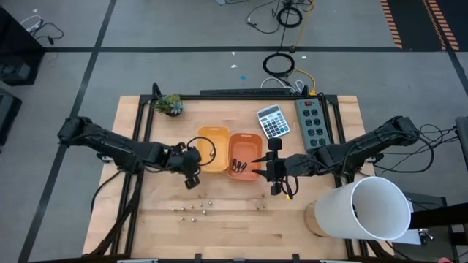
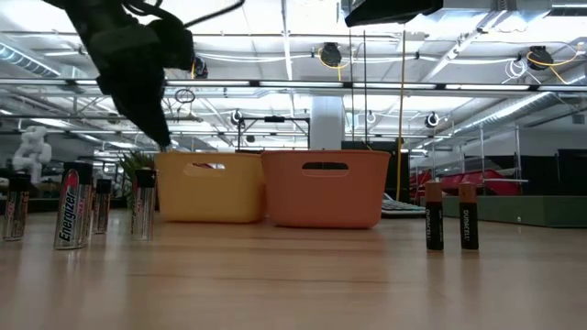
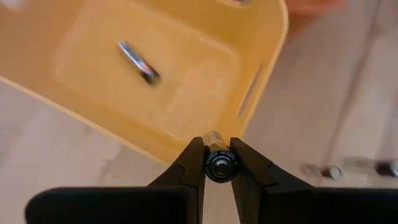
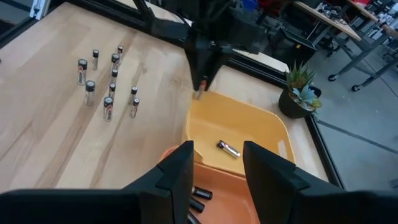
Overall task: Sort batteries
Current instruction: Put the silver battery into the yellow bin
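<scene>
My left gripper [image 1: 192,166] is shut on a pale silvery battery [image 3: 220,164] just above the near left rim of the yellow tray [image 1: 213,150]. One silvery battery [image 3: 138,61] lies on that tray's floor. The orange tray [image 1: 246,155] beside it holds several dark batteries [image 1: 238,166]. My right gripper [image 4: 217,167] is open and empty above the orange tray's near right side. Several silvery batteries [image 1: 190,209] stand on end on the table nearer the front, and two dark ones [image 2: 450,216] stand to their right. My left gripper pinches the battery's round side [image 3: 219,154] between its two fingers, near one end. The fingers come from above, pointing down, and the battery lies along them. Its lower end [image 4: 198,94] sticks out below the fingertips, clear of the tray and the table.
A grey calculator [image 1: 273,121] and a power strip [image 1: 312,123] lie at the far right. A small potted plant [image 1: 170,105] stands at the far left. A large white cylinder [image 1: 365,208] stands at the near right corner.
</scene>
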`<action>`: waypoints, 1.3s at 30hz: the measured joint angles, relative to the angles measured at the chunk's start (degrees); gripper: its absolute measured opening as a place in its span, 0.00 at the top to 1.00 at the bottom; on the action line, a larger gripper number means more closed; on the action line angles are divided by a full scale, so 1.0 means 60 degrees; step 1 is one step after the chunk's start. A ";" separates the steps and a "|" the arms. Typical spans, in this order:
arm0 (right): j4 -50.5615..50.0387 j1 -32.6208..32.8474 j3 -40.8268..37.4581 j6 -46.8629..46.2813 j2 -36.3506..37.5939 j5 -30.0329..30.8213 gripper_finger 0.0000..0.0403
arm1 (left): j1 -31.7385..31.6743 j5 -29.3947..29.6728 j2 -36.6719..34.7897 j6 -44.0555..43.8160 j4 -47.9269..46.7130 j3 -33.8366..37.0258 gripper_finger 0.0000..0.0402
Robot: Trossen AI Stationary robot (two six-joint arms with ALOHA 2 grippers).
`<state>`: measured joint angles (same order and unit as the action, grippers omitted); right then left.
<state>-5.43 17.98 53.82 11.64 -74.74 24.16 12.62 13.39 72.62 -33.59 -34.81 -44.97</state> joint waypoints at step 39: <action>-0.0051 0.0000 0.0000 -0.0192 0.0000 0.0004 0.68 | 0.2959 -0.0455 0.2797 0.0524 -0.0816 -0.1736 0.55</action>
<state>-5.74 17.98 53.82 10.49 -74.74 24.18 30.38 10.66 89.40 -30.44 -39.71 -55.39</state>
